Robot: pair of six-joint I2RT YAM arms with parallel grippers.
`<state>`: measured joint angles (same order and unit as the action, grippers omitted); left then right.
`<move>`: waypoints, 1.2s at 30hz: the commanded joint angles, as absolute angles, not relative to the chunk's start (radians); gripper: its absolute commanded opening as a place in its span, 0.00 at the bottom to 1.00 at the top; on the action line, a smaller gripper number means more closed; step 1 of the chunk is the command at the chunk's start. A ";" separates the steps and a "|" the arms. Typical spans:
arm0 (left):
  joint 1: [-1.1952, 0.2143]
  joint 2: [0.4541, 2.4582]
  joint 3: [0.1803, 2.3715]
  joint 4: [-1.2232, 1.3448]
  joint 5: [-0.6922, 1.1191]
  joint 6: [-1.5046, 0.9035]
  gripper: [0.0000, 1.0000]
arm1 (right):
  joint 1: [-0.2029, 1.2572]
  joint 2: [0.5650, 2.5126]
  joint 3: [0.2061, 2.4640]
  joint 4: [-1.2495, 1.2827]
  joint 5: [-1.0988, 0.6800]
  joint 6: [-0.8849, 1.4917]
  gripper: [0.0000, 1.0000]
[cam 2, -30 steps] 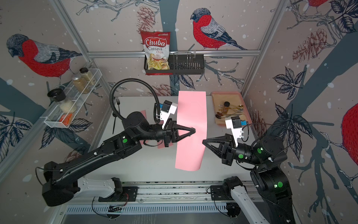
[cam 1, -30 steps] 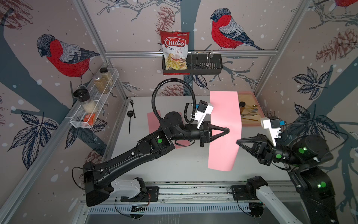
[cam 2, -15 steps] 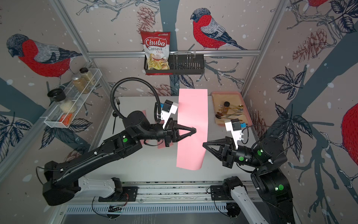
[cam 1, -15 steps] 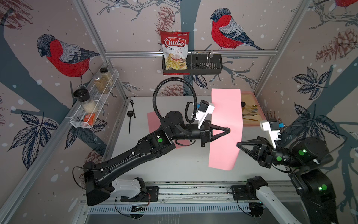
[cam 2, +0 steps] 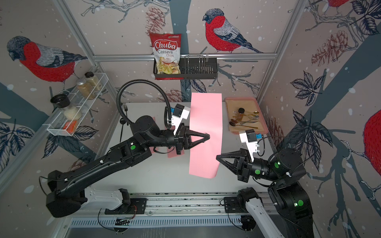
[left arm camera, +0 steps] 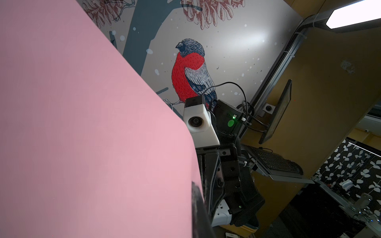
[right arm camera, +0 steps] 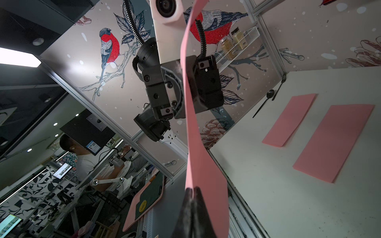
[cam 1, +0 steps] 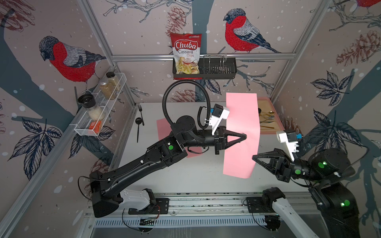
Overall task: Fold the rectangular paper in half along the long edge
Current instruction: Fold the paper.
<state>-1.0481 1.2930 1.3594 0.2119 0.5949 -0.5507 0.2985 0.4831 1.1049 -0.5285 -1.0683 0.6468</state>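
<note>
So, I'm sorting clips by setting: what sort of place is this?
Probably a robotics lab test cell dressed like a kitchen: an aluminium-framed booth with bird-print wall panels, a white wire spice shelf, and computer monitors outside it.

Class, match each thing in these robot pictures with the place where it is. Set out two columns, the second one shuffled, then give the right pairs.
Things
1. chips bag
2. long pink paper
3. black spoon
4. spice jars

Places
A. on the white wire shelf
B. lying on the white table
C. in the black wall basket
D. clamped in the left gripper, held up off the table

Pairs: 1-C, 2-D, 3-B, 4-A
</note>
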 commanded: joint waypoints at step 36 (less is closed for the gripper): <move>-1.045 1.307 1.409 0.169 0.525 -0.498 0.00 | 0.294 0.434 1.109 -0.645 -1.071 0.621 0.10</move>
